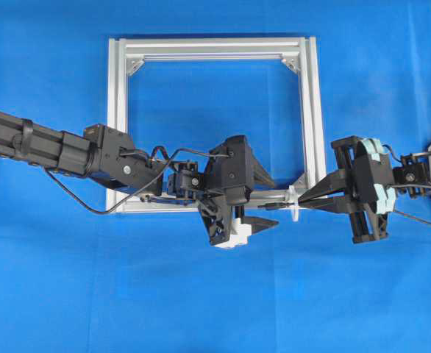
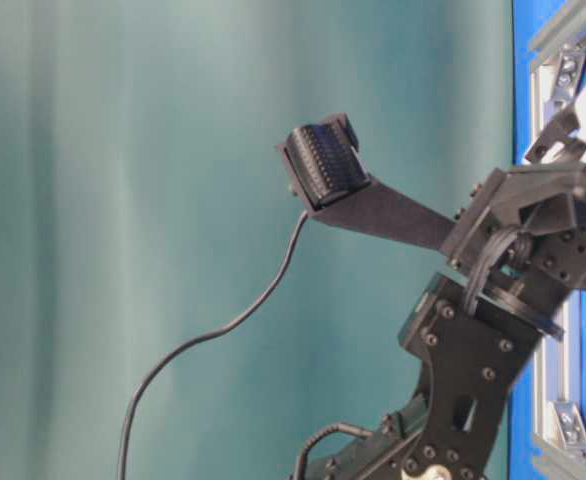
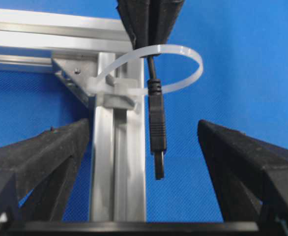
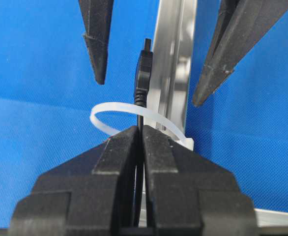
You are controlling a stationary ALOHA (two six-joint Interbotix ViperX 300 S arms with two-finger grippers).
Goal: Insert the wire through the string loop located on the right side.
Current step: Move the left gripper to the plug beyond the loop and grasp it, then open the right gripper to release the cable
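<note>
My right gripper (image 4: 140, 132) is clamping its jaws together on the long, thin black flexible wire (image 3: 157, 123), just behind the whitish translucent string loop (image 3: 183, 66). The wire's thicker dark plug tip is sticking out past my right fingertips and is passing through the loop, so the plug end is hanging on the far side of the ring, toward my other arm. In the left wrist view the plug is sitting just beside the upright bar of the silver aluminium square frame (image 1: 315, 110), with the loop circling the thin part of the wire above it.

The loop is standing at the frame's lower right corner in the overhead view (image 1: 294, 204), fastened to the bar next to a triangular corner bracket (image 3: 72, 78).

My left gripper (image 3: 149, 147) is holding its jaws wide apart, one black finger on each side of the plug, touching neither the plug nor the loop as far as I am able to tell. In the overhead view this gripper (image 1: 263, 202) is lying across the frame's lower bar, facing my right gripper (image 1: 304, 200) with the loop between them.

The frame is lying flat on the blue cloth-covered bench (image 1: 215, 309).
</note>
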